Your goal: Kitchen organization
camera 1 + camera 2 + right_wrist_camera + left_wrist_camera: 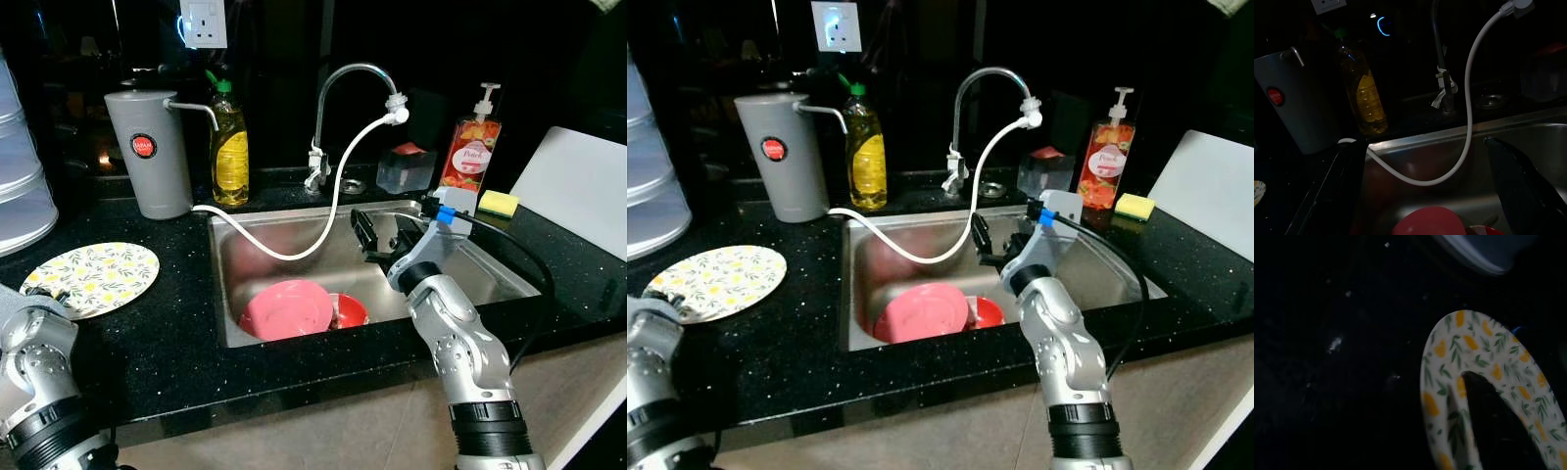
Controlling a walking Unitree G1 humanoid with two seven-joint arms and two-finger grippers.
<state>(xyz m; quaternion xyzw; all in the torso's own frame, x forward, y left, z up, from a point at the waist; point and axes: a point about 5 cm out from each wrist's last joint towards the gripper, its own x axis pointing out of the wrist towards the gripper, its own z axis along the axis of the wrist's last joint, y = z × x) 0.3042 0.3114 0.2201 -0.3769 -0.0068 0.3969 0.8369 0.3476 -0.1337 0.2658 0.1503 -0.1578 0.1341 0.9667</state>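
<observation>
The right gripper [380, 233] is hanging wide open and empty over the sink [490, 266], above the pink plate [287, 308] lying inside, while the left gripper [1484, 431], its spread unclear, is at the rim of the patterned plate [93, 277] on the counter [176, 343].

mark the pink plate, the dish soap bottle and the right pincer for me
pink plate [287, 309]: left eye view, middle of its upturned face, lying in the sink.
dish soap bottle [230, 157]: left eye view, on the yellow body.
right pincer [384, 235]: left eye view, midway between its fingertips, open above the sink.
</observation>
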